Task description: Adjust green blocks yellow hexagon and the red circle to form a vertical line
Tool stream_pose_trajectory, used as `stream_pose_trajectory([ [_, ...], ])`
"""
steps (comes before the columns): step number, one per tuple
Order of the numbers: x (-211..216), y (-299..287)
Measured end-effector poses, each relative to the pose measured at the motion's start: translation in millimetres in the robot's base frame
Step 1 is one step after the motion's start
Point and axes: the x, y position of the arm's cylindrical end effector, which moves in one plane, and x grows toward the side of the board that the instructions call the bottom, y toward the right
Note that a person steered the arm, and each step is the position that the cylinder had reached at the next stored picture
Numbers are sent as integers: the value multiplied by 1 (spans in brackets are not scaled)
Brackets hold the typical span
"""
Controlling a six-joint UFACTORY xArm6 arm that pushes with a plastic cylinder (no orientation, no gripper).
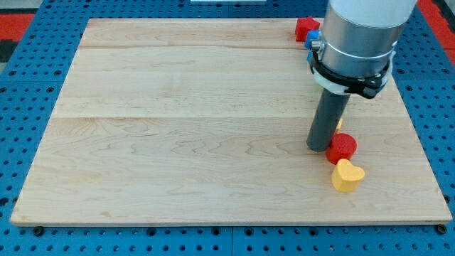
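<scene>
My tip (pixel 318 147) rests on the wooden board at the view's right, just left of and touching or nearly touching the red circle (pixel 342 148). A yellow heart (pixel 347 176) lies just below the red circle, touching it. A sliver of a yellow block (pixel 339 124) peeks out right of the rod; its shape is hidden. A red block (pixel 306 28) sits at the board's top right edge, with a bit of a blue block (pixel 311 42) beside it, both partly hidden by the arm. No green blocks show.
The wooden board (pixel 185 121) lies on a blue pegboard surface (pixel 28 107). The arm's grey cylinder body (pixel 359 35) covers the board's top right area.
</scene>
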Motion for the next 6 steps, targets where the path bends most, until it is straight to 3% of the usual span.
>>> stream_pose_trajectory([
  [1, 1, -17],
  [2, -18, -78],
  [3, -52, -67],
  [6, -31, -8],
])
